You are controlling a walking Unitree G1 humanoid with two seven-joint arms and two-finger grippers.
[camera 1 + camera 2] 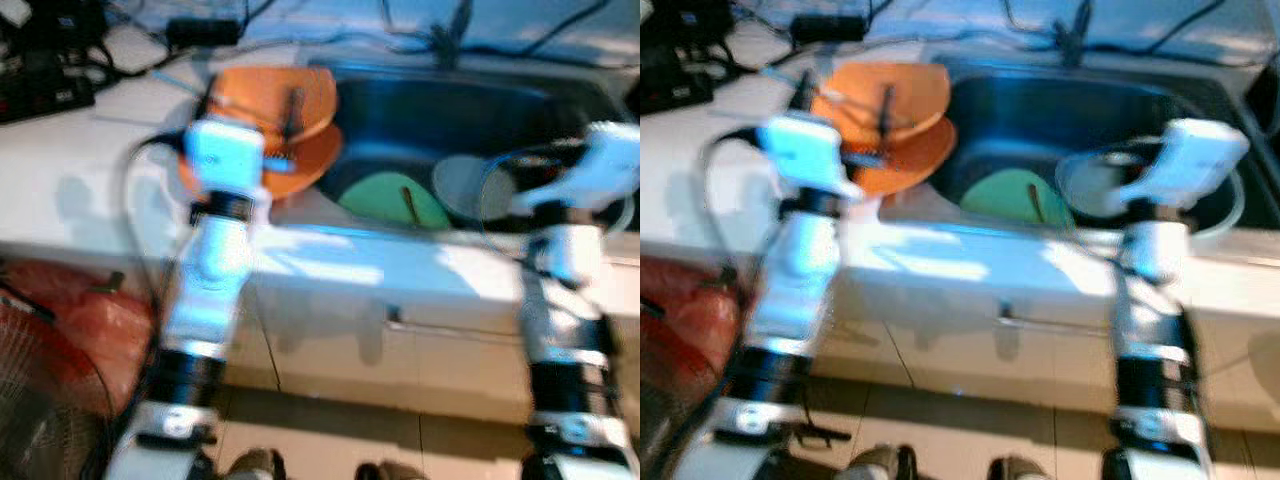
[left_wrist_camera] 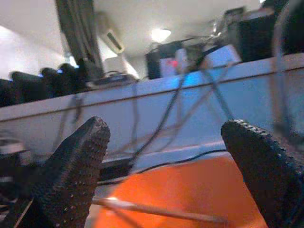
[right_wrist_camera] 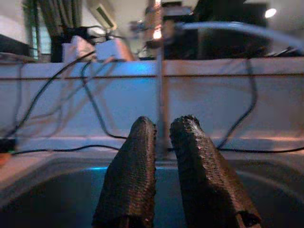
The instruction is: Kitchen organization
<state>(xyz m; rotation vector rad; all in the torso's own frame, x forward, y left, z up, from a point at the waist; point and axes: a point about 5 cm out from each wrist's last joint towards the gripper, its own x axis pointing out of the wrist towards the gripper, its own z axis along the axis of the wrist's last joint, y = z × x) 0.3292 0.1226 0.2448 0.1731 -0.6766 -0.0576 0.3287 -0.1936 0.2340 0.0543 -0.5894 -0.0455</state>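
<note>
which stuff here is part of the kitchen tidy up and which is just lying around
Job: orange plates with chopsticks, green plate and grey bowl in the sink; left gripper open, right gripper shut.
Lying about: cables, red bag.

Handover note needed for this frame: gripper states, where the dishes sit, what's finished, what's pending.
Left gripper: jaws open, over the orange plates stacked on the counter at the sink's left edge; a chopstick-like stick lies on them.
Right gripper: jaws shut, holding nothing, above the sink.
In the sink: green plate with a stick on it, grey bowl beside it.
Done: nothing evident. Left: grasp and sort the plates and sink items.
</note>
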